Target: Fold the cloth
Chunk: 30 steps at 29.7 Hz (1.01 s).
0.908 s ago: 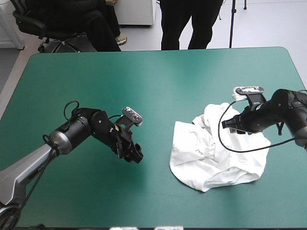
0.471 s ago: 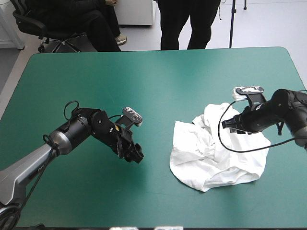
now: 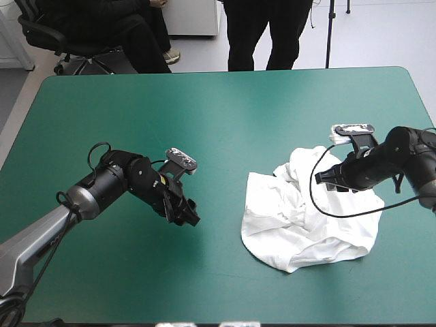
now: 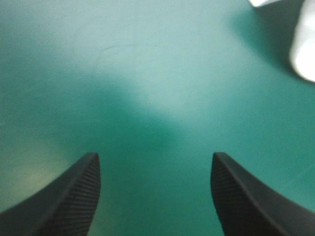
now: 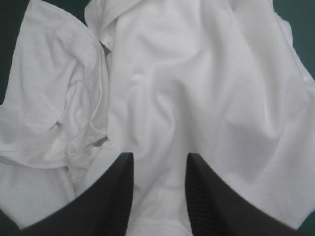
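The white T-shirt [image 3: 300, 225] lies as a crumpled heap on the right half of the teal-green table [image 3: 225, 109]. My right gripper [image 3: 332, 180] is low over the heap's far right part. In the right wrist view its black fingers [image 5: 118, 187] stand a little apart, open, with the T-shirt [image 5: 197, 88] filling the field under and between them. My left gripper [image 3: 188, 215] hovers over bare cover to the left of the heap, apart from it. It is open [image 4: 155, 164] with nothing between its fingers, and a bit of the T-shirt [image 4: 306, 49] shows ahead and to one side.
Bare teal-green cover [image 4: 147, 73] lies under and ahead of the left gripper. Open cover stretches along the far side and the front edge of the table.
The left gripper has shifted slightly toward the far left, away from the T-shirt. The right arm and the heap have not moved.
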Each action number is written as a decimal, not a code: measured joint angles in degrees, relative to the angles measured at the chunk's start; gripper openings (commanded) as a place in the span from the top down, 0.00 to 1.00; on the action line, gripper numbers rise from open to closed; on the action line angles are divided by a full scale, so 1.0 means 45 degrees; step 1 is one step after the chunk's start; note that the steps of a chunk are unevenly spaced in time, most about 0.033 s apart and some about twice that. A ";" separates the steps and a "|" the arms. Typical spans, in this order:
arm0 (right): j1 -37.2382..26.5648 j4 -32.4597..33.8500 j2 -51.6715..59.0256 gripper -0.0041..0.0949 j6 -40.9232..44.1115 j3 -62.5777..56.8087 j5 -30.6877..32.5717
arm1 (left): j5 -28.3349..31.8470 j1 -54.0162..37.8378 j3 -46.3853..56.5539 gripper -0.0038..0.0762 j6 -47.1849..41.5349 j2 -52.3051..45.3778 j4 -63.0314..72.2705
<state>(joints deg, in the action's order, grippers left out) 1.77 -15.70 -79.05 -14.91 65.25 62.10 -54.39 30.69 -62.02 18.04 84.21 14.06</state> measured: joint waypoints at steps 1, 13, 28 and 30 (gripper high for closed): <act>0.0000 0.0000 0.0000 0.62 0.0000 0.0000 0.0023 | -0.0105 0.0000 -0.0027 0.37 -0.0385 -0.0150 -0.0542; 0.0000 0.0000 0.0000 0.62 0.0000 0.0000 0.0053 | -0.2173 -0.2352 -0.0379 0.37 -0.2546 -0.2844 -0.2220; 0.0014 0.0197 0.0000 0.37 0.0000 0.0000 0.0229 | -0.3586 -0.4515 -0.0402 0.37 -0.2902 -0.7470 -0.2089; 0.0134 0.0382 0.0000 0.29 0.0000 0.0000 0.0203 | -0.3586 -0.4515 -0.0406 0.37 -0.2902 -0.7690 -0.2079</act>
<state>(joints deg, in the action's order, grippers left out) 2.37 -13.98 -79.05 -14.91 65.25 63.01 -70.53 10.38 -63.84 4.98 49.60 4.71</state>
